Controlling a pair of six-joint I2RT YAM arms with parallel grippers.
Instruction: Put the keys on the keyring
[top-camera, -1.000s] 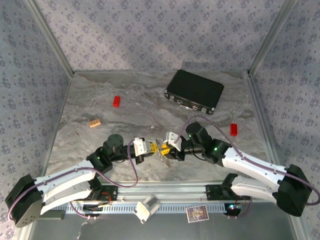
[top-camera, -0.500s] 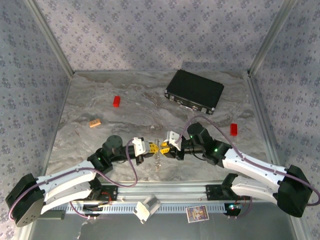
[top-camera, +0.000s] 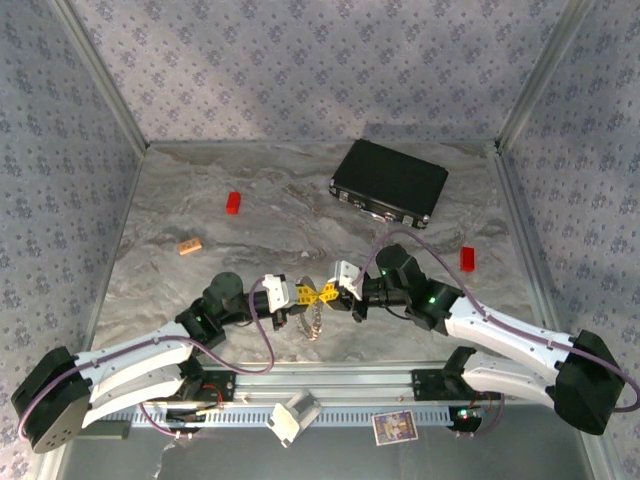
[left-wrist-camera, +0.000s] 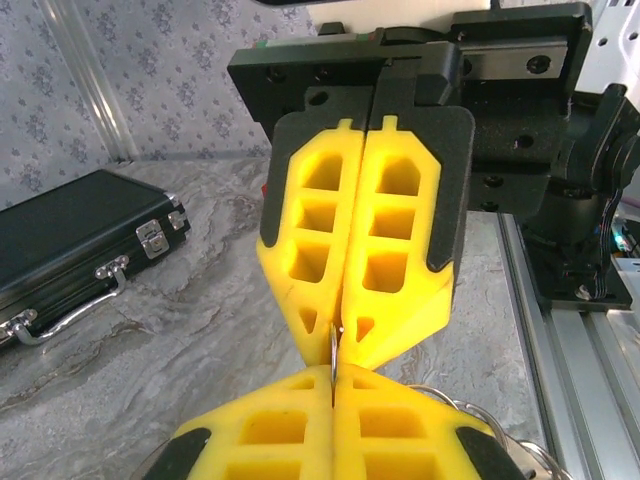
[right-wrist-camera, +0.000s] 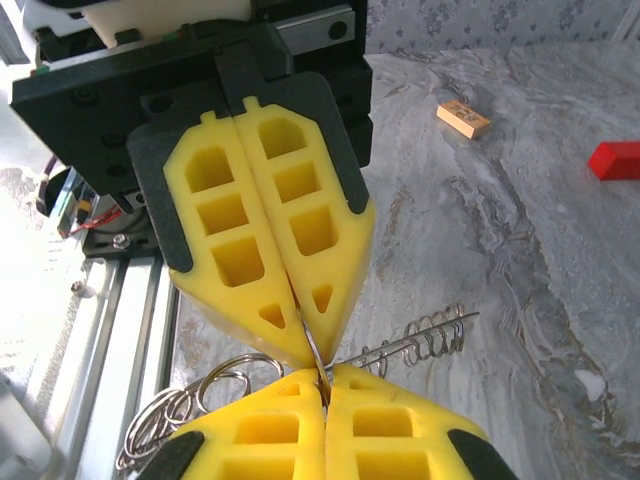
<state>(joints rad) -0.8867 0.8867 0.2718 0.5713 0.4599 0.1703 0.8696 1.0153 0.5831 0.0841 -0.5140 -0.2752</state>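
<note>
Silvery keyring (top-camera: 313, 320) (right-wrist-camera: 430, 338) pinched from both sides, above the desk (top-camera: 260, 250)
Left fingers (top-camera: 303, 293) and right fingers (top-camera: 331, 294) meet tip to tip, each yellow pair pressed together on the thin wire rim. Small metal loops and a coil fringe the keyring, and it hangs below the tips.

Black case (top-camera: 389, 183) at back, left red block (top-camera: 232, 203), right red block (top-camera: 467, 259), tan block (top-camera: 190, 246)
</note>
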